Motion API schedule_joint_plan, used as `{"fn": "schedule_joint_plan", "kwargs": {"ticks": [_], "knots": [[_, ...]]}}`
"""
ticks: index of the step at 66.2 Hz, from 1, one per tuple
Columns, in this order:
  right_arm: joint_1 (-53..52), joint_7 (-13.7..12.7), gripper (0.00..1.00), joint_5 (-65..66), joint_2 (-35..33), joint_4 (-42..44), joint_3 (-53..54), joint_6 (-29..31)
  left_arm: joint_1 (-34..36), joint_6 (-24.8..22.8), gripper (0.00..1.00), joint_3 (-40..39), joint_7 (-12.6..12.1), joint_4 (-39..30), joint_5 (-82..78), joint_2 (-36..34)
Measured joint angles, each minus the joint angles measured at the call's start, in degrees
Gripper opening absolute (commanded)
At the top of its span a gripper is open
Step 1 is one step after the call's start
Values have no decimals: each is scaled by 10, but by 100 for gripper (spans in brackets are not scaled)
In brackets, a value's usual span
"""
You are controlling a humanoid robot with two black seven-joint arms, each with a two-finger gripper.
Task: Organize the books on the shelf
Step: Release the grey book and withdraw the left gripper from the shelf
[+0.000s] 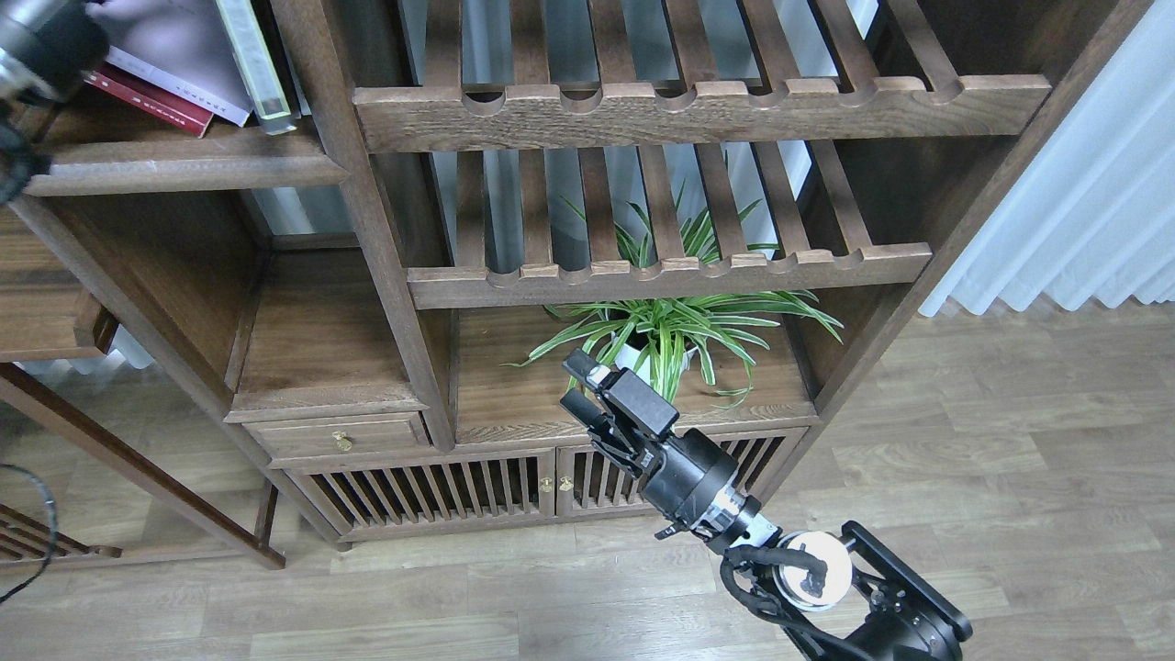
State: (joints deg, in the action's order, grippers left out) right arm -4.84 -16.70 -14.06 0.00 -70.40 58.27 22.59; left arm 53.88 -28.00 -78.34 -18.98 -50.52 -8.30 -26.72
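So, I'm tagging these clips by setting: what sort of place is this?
Probably a home living room or study. A dark wood bookcase holds books on a shelf, a potted spider plant sits lower down, and there is wood-look flooring with a white curtain.

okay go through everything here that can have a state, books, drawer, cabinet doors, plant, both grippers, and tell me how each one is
lavender-white book: leaning on the shelf
red book: tilted under it
pale greenish-white book: leaning beside them
drawer: closed
cabinet doors: closed
potted plant: upright
right gripper: empty, jaws slightly apart
left gripper: mostly out of frame, state unclear
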Motion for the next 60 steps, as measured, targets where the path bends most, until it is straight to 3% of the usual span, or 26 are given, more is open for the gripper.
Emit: {"fn": "schedule_joint_plan", "kwargs": {"ticks": [41,48,60], "knots": [[0,0,98,0,0,-1,-1,0,7,0,98,12,0,27,-4,-3],[0,0,98,0,0,-1,-1,0,8,0,95,14,0,28,-5,0],[0,0,98,0,0,-1,-1,0,11,0,75,19,-4,27,-4,-3]]}}
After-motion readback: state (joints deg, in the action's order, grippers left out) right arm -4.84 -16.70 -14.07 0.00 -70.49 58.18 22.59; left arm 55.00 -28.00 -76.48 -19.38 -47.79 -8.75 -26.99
